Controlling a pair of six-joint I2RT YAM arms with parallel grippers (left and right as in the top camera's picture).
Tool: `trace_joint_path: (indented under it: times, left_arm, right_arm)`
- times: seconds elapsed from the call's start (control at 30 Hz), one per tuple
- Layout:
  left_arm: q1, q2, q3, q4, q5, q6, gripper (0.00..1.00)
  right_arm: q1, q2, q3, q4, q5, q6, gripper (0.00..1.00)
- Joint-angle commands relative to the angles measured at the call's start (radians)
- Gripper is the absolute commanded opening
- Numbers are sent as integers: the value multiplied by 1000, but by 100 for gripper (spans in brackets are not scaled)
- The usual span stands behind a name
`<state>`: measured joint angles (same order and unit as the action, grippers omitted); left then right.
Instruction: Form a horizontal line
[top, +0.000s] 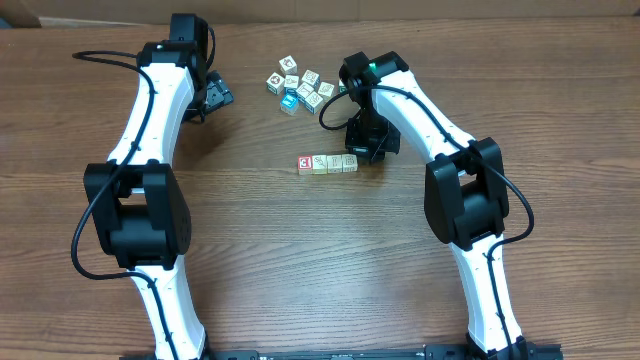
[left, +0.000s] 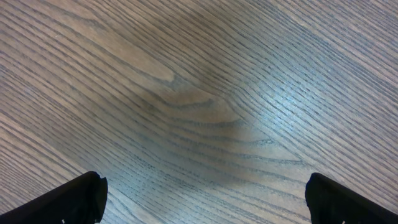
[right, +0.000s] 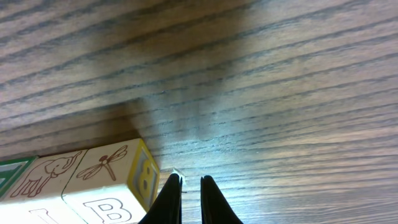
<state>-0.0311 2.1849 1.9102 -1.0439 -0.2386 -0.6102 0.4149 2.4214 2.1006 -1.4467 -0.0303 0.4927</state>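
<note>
The horizontal line (top: 327, 163) is a straight row of small wooden cubes at mid-table, with a red-and-white cube (top: 304, 164) at its left end and pale ones to the right. My right gripper (top: 364, 150) hovers at the row's right end. In the right wrist view the gripper (right: 191, 182) is shut with nothing between its tips, just right of the end cube (right: 102, 171), which shows a dragonfly drawing and a yellow-edged B. My left gripper (top: 216, 97) is far back left. It stands open (left: 205, 199) over bare wood.
A loose bunch of similar cubes (top: 300, 87), white with blue and yellow edges, lies behind the row, near the right arm's wrist. Both arm bases stand at the front edge of the wooden table (top: 250, 230).
</note>
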Motion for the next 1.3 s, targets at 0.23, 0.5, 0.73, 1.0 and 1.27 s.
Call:
trace_joint_path:
  times: [0.23,0.5,0.73,1.0,1.27]
  left_arm:
    - [-3,18,23,2,4,5,100]
    - [-3,18,23,2,4,5,100]
    - [-3,18,23,2,4,5,100]
    - [-4,18,23,2,4,5,100]
    - [-4,18,23,2,4,5,100]
  right_arm:
    - [5,-14,-7,0,-34,5,8]
    - [5,-14,-7,0,-43,5,8]
    - [5,-14,-7,0,-43,5,8]
    - [5,-14,-7,0,-43,5,8]
    - [5,-14,-7,0,-55,5,8]
